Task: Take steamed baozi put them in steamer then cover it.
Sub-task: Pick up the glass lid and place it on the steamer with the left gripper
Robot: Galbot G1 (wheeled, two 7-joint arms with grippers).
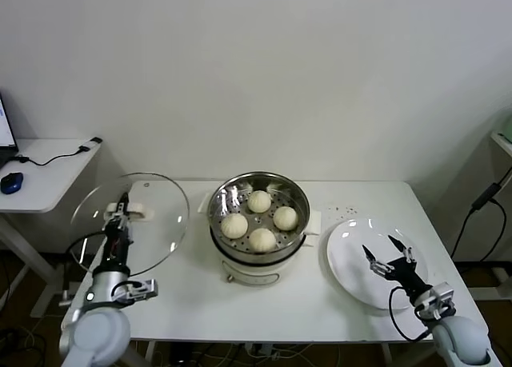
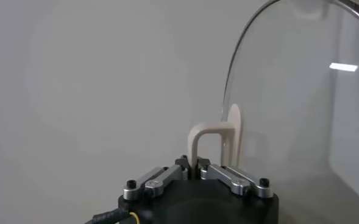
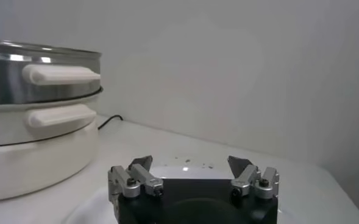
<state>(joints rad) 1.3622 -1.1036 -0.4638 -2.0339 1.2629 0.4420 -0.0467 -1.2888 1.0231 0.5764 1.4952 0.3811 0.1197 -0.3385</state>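
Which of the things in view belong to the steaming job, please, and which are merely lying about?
Part of the job:
- four baozi in the steamer
- glass cover, its handle clamped in the left tool
- right tool, open over the white plate

Lying about:
- side desk with blue mouse and cable

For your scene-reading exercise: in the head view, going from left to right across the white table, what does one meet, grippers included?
Left gripper shut on the handle of the glass cover → steamer holding four steamed baozi → white plate → open right gripper above the plate.
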